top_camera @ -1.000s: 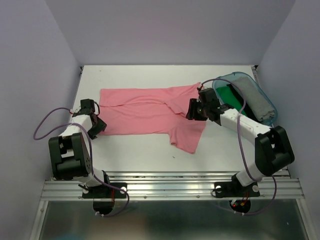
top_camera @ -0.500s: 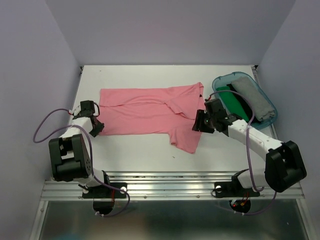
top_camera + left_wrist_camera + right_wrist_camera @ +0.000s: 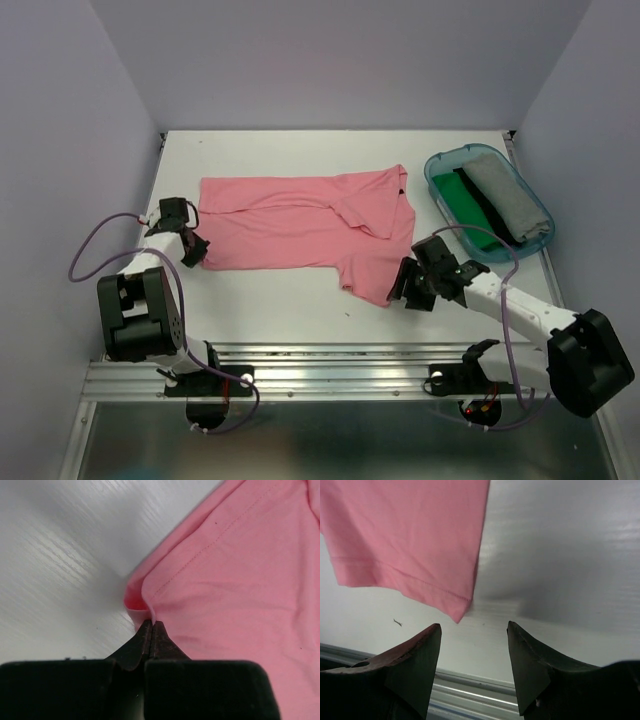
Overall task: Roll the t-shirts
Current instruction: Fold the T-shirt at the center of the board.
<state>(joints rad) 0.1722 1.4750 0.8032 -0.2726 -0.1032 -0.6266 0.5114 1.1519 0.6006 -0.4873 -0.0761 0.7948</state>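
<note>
the salmon-pink t-shirt (image 3: 290, 225) lies on the desk (image 3: 300, 150) with its far side and far sleeve folded in, left of the teal tub (image 3: 430, 172), long axis left to right, hem at the left. its near-left hem corner is pinched by the left tool (image 3: 151, 625), jaws fully closed on the cloth. the right tool (image 3: 474, 627) is held partly open and empty, the near sleeve's corner just beyond its jaws. a roll from the hem would likely run rightward, so the left arm is better placed.

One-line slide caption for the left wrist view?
Left gripper shut on a corner of the pink t-shirt on the white table.
</note>
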